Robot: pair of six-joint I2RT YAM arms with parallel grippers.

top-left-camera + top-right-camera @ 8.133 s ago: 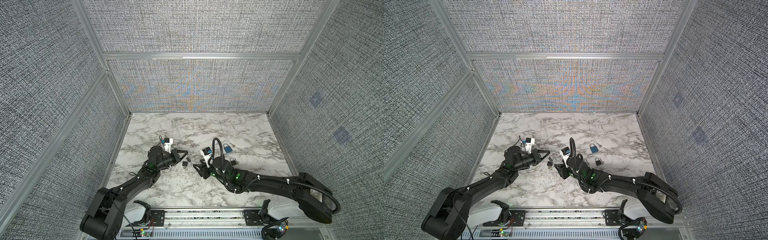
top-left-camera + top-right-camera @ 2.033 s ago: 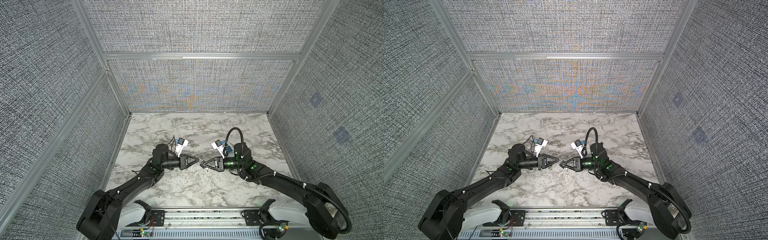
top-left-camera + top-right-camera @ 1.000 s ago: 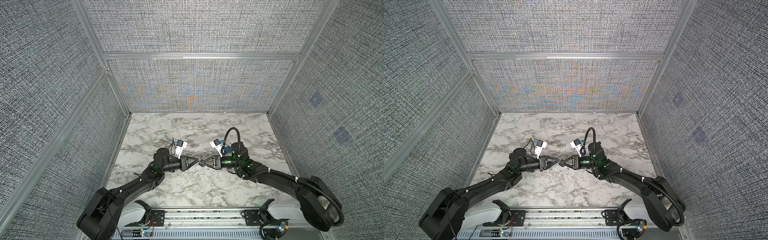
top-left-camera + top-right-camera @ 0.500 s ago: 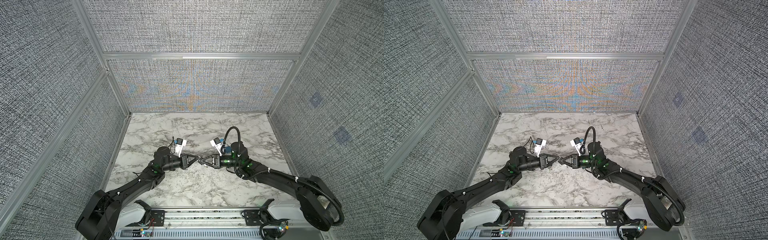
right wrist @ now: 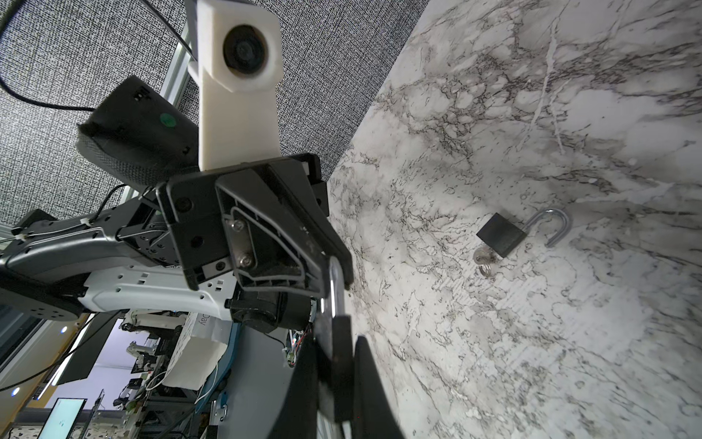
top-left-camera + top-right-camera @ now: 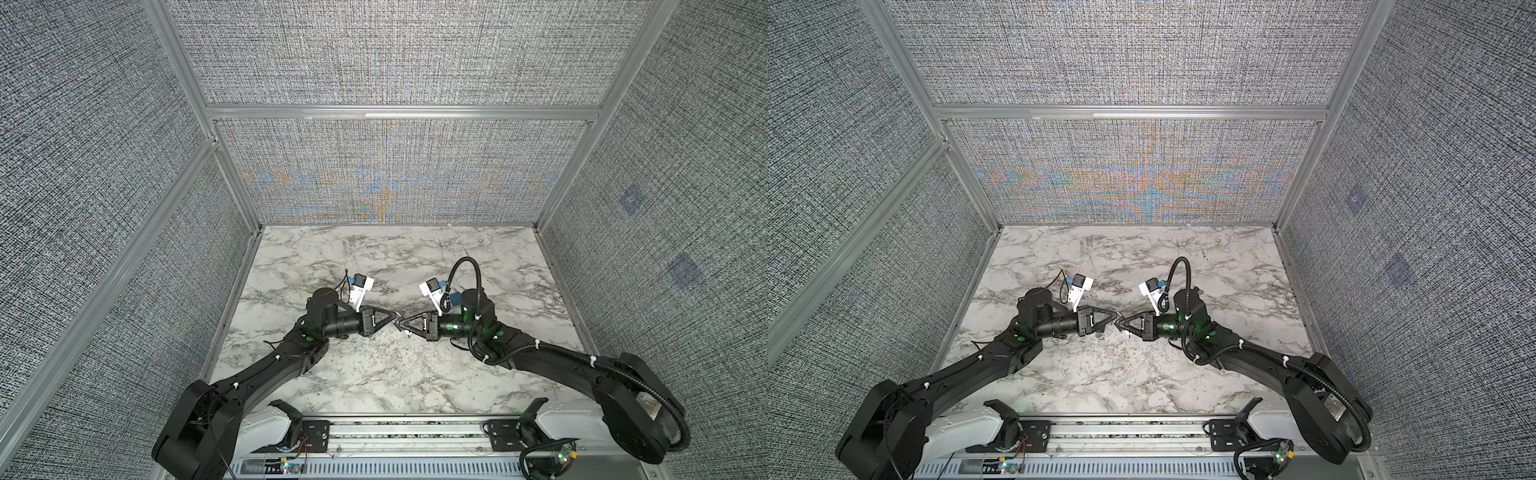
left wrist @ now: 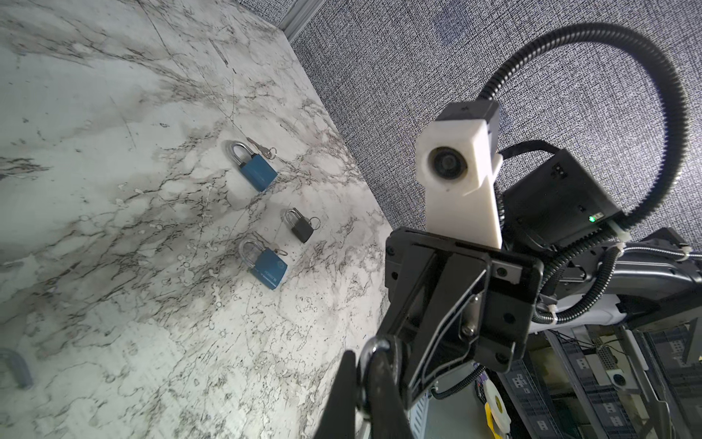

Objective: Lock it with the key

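In both top views my left gripper (image 6: 397,322) (image 6: 1116,321) and right gripper (image 6: 402,327) (image 6: 1121,328) meet tip to tip above the middle of the marble table (image 6: 374,374). The right wrist view shows my right gripper (image 5: 339,344) shut on the body of a small black padlock (image 5: 340,334). Its silver shackle (image 5: 333,289) runs up into the left gripper's tips. In the left wrist view my left gripper (image 7: 364,365) is shut on that shackle's silver curve (image 7: 372,347). A key shows at the held padlock.
An open black padlock (image 5: 501,233) with a key (image 5: 483,262) in it lies on the table near the left arm. Two blue padlocks (image 7: 258,173) (image 7: 267,266) and a small black one (image 7: 301,228), each with a key beside it, lie near the right arm. Mesh walls enclose the table.
Eight seconds ago both grippers were low over the table. They have since risen and turned to face each other. Over the last second they stay tip to tip, hardly moving.
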